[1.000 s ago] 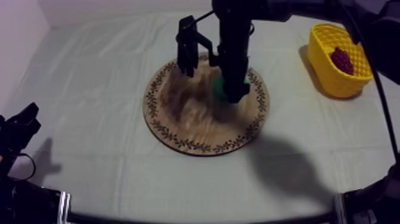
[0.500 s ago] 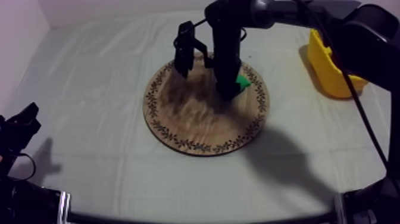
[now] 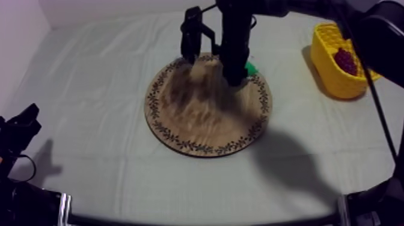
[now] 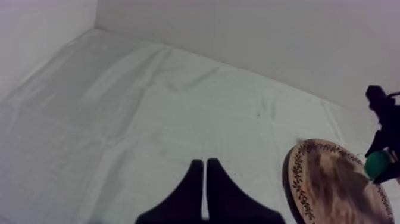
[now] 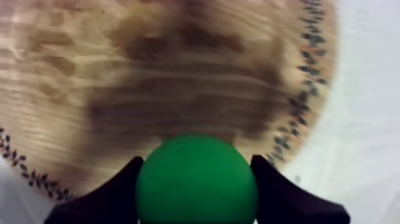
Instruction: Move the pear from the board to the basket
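Over the wooden board (image 3: 201,120), the right gripper (image 5: 196,162) is closed round the pear (image 5: 196,184)

green pear (image 5: 196,182), at rim of wooden board (image 3: 192,120)

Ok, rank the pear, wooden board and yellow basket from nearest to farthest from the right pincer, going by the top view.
1. pear, gripped in the right pincer.
2. wooden board, just beneath it, in the middle.
3. yellow basket, off at the far right side.
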Available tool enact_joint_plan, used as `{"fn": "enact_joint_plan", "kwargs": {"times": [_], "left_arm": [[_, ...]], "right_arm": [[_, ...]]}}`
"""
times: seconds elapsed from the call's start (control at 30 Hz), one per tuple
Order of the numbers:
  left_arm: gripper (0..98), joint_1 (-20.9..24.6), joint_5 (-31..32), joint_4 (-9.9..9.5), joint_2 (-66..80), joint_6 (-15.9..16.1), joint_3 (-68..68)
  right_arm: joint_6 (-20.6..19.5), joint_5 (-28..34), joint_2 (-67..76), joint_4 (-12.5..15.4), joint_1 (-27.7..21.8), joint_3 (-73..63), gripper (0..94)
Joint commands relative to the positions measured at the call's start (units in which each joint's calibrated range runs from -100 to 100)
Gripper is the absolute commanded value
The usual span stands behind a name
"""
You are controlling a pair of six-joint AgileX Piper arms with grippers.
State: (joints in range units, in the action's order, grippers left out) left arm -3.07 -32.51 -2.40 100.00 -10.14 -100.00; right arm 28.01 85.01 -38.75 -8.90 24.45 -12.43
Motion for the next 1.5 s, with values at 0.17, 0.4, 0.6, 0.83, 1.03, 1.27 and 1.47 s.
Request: {"fn": "enact_joint_plan", "kwargs": {"times": [0.17,0.4,0.6,0.83,1.03,1.27,1.47], "left_arm": [[0.1,0.0,0.0,-0.02,0.0,0.0,0.0],[0.1,0.0,0.0,-0.02,0.0,0.0,0.0],[0.1,0.0,0.0,-0.02,0.0,0.0,0.0],[0.1,0.0,0.0,-0.02,0.0,0.0,0.0],[0.1,0.0,0.0,-0.02,0.0,0.0,0.0],[0.1,0.0,0.0,-0.02,0.0,0.0,0.0],[0.1,0.0,0.0,-0.02,0.0,0.0,0.0]], "right_arm": [[-1.7,-0.8,10.4,-0.5,-2.5,-1.0,43.2],[-6.6,-4.1,17.7,-2.5,-8.0,-0.9,43.5],[-11.3,-6.8,22.2,-4.8,-15.0,0.1,44.2],[-15.2,-9.5,25.7,-6.5,-22.7,2.7,45.8],[-17.7,-12.0,27.6,-6.4,-26.9,9.9,47.1],[-20.1,-14.8,28.1,-4.9,-28.8,19.3,48.7],[-22.8,-17.8,26.3,-3.7,-30.1,27.1,50.6]]}}
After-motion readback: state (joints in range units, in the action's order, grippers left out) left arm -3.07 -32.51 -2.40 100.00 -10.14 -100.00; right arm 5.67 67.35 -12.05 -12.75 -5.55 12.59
